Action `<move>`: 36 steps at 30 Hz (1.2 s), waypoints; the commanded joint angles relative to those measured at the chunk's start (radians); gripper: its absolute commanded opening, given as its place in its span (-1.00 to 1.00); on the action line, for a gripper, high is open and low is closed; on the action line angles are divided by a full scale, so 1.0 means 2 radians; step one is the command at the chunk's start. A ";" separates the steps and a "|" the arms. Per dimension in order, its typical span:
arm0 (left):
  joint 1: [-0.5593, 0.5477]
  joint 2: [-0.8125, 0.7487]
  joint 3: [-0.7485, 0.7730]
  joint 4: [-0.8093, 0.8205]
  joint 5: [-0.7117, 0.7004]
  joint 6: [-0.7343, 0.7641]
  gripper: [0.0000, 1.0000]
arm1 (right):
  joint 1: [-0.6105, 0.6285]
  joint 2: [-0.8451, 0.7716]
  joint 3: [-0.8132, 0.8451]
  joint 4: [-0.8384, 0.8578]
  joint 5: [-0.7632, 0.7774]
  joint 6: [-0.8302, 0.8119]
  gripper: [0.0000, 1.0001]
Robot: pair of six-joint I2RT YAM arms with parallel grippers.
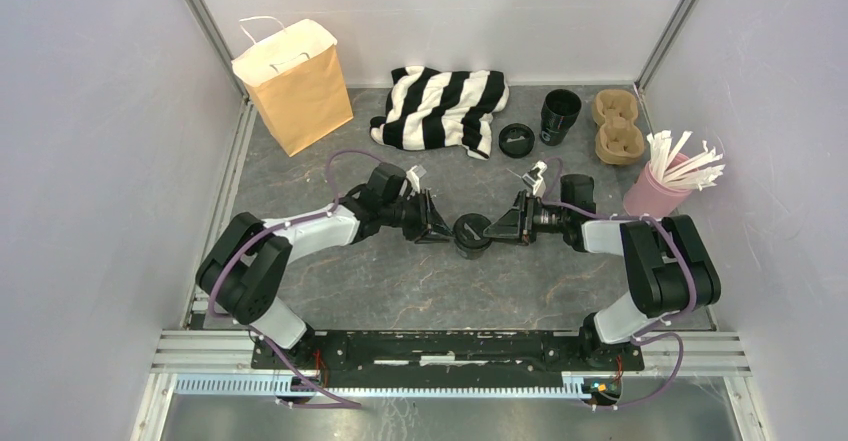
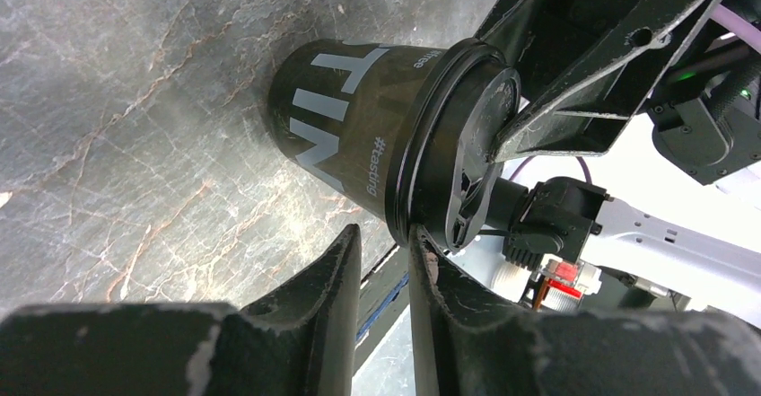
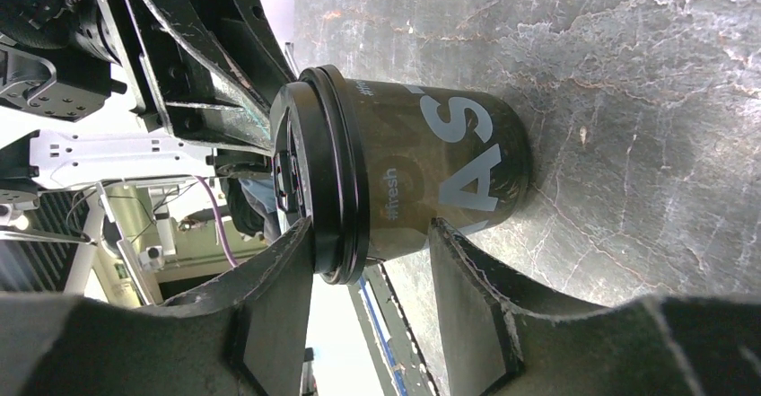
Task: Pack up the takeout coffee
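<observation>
Takeout coffee (image 1: 472, 233) is judged light, crushable; to be gripped gently below lid rim. Left pincer (image 1: 445, 232), its 9 o'clock, barely parted; right pincer (image 1: 497, 231), 3 o'clock, spread, unclamped.

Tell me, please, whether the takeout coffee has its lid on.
On: the takeout coffee stands upright, its round lid seated over the rim.

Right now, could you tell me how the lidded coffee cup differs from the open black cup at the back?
The lidded coffee cup is closed by a black lid; the open black cup has none. The lidded coffee cup stands in the middle of the table; the open black cup stands far back beside the cardboard carriers. Both are black and upright.
</observation>
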 commanded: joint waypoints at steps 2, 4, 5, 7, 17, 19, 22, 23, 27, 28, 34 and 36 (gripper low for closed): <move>-0.006 0.061 -0.027 -0.079 -0.097 0.061 -0.41 | -0.007 0.038 -0.024 -0.008 0.054 -0.036 0.06; -0.006 0.052 -0.011 -0.091 -0.104 0.075 -0.40 | -0.007 0.030 -0.017 -0.024 0.052 -0.046 0.06; -0.006 0.045 -0.002 -0.096 -0.103 0.079 -0.39 | -0.007 0.023 -0.010 -0.042 0.052 -0.055 0.08; -0.006 0.029 0.019 -0.106 -0.095 0.084 -0.32 | -0.007 0.010 0.009 -0.075 0.052 -0.071 0.10; -0.005 0.016 0.094 -0.113 -0.069 0.072 0.01 | 0.001 -0.017 0.046 -0.089 0.046 -0.056 0.28; -0.005 0.019 0.109 -0.120 -0.066 0.075 0.07 | 0.002 -0.020 0.051 -0.087 0.043 -0.050 0.34; -0.005 0.020 0.121 -0.129 -0.064 0.079 0.14 | 0.002 -0.032 0.058 -0.077 0.037 -0.033 0.41; -0.005 0.020 0.122 -0.127 -0.060 0.080 0.16 | 0.002 -0.036 0.062 -0.077 0.036 -0.029 0.45; -0.005 0.022 0.129 -0.129 -0.052 0.079 0.21 | 0.002 -0.045 0.072 -0.074 0.035 -0.015 0.55; -0.005 0.021 0.131 -0.131 -0.052 0.079 0.22 | 0.002 -0.046 0.073 -0.073 0.036 -0.013 0.57; -0.003 0.020 0.146 -0.169 -0.067 0.102 0.26 | 0.000 -0.042 0.065 -0.080 0.040 -0.025 0.58; 0.000 0.018 0.143 -0.169 -0.064 0.104 0.25 | -0.004 -0.038 0.061 -0.073 0.041 -0.025 0.51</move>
